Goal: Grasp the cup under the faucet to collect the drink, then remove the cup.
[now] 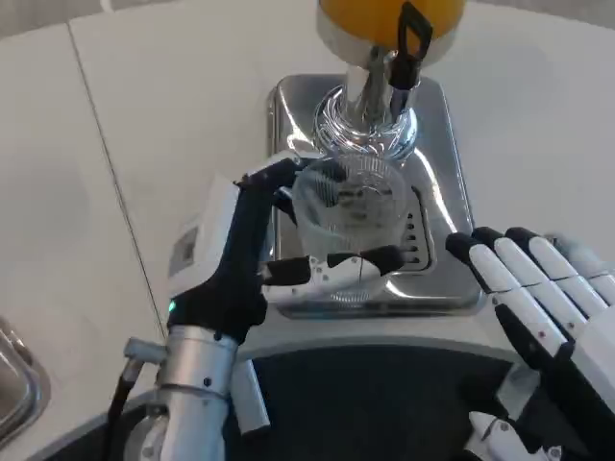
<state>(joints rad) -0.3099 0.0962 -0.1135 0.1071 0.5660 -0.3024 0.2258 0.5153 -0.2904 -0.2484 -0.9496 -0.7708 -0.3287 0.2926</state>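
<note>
Centrally, the left robot hand (288,254) grips the clear cup (348,213), fingers wrapped round its near and far sides, above the dispenser's shiny drip tray (444,144) just below the faucet (408,53). Meanwhile the right robot hand (538,288) hovers open above the white worktop (144,125), fingers extended, holding nothing.

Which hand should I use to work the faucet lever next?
Right, probably. The left hand already holds the cup above the dispenser tray; the right hand hovers free beside the tray.
</note>
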